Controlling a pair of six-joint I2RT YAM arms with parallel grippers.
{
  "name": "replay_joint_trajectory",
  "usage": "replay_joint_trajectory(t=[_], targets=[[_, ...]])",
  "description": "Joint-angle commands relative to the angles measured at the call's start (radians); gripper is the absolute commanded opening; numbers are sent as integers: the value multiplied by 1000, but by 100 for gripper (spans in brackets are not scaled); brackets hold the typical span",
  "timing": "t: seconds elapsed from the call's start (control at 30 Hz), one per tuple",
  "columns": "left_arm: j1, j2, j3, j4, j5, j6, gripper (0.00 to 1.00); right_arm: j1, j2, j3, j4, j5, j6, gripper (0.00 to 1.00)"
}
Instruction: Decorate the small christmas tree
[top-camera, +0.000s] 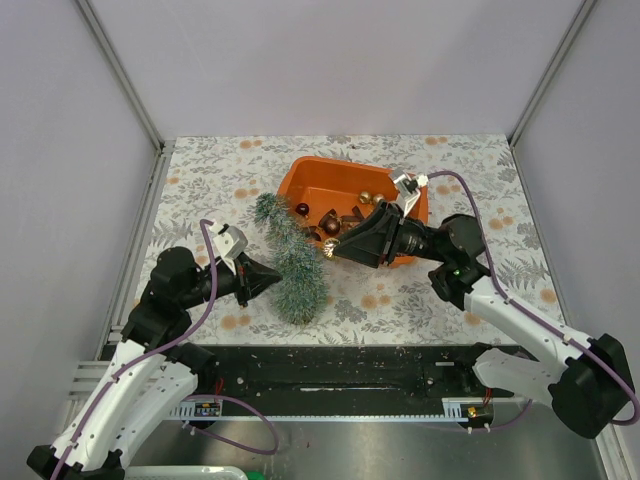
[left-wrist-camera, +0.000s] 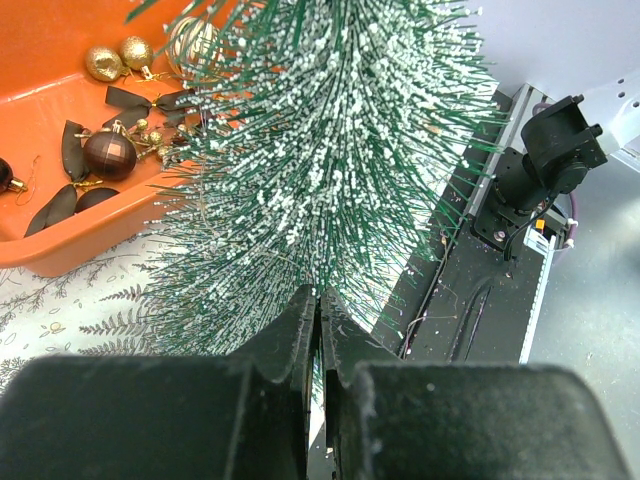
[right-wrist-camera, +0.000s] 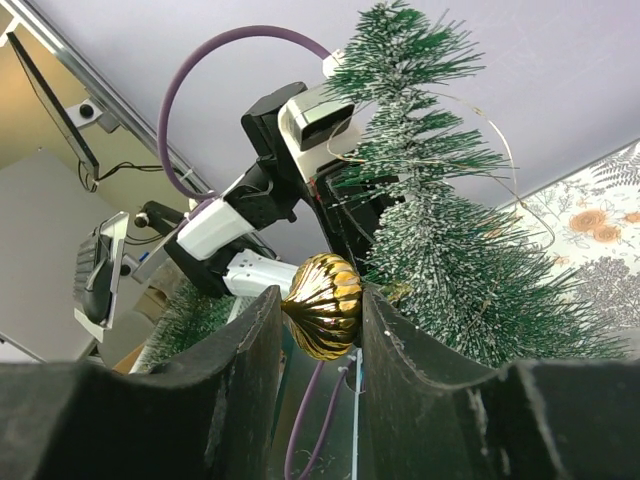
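Right hand (right-wrist-camera: 320, 300) clamps a gold ribbed bauble (right-wrist-camera: 322, 312) beside the small christmas tree (top-camera: 295, 265); left hand (left-wrist-camera: 318, 302), pressed together, touches its lower needles.

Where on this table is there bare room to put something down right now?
Bare tablecloth lies far left, between the side rail and the small christmas tree, and far right, beyond the orange tray. The centre is crowded: tree, tray, left gripper and right gripper with its gold bauble.

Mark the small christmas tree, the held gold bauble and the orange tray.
small christmas tree (top-camera: 292, 262): top view, middle of its needles.
gold bauble (right-wrist-camera: 323, 305): right wrist view, its ribbed belly.
orange tray (top-camera: 318, 170): top view, far wall.
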Motion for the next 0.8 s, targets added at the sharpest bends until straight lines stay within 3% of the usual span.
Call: replay_joint_trajectory(t=[0.0, 0.43, 0.77], targets=[[14, -49, -9, 38, 22, -13, 6, -17, -41, 9, -62, -8, -52, 9], [16, -43, 2, 31, 23, -10, 6, -58, -34, 5, -102, -32, -65, 8], [16, -40, 5, 36, 23, -13, 6, -57, 46, 6, 10, -62, -2, 7]])
